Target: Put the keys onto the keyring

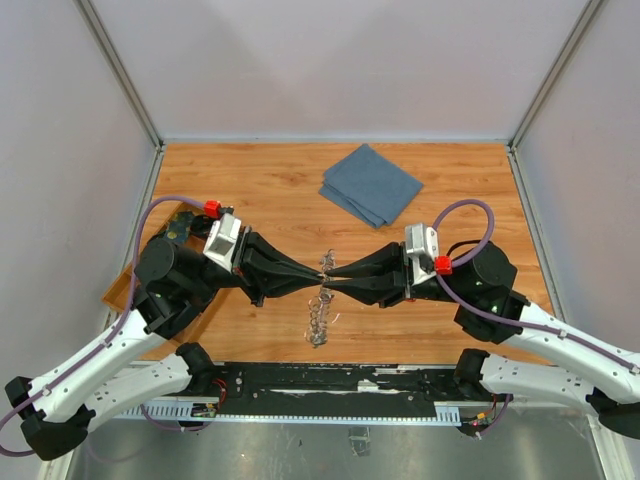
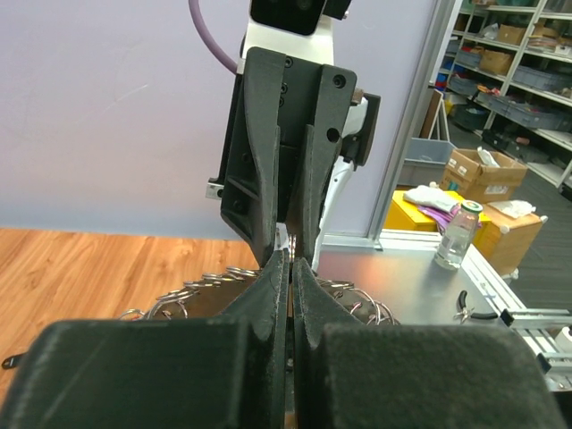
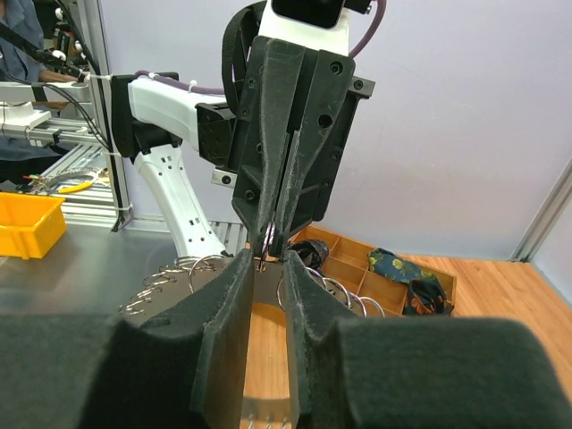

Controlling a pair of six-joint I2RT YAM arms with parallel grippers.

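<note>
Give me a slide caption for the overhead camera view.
Tip to tip, the left fingers and right fingers meet at the keyring over a wooden table, folded blue cloth behind.

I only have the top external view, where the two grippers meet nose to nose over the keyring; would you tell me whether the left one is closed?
Observer: Yes. Its own wrist view shows the left gripper with its fingers pressed together.
Operator: Thank you. And how does the right one stand?
Observer: The right gripper has its fingers slightly apart, and bare wood shows through the gap.
Operator: What is the wooden thing half hidden behind the left arm?
Observer: It is a wooden tray divided into compartments, holding small coloured items that I cannot identify.
</note>
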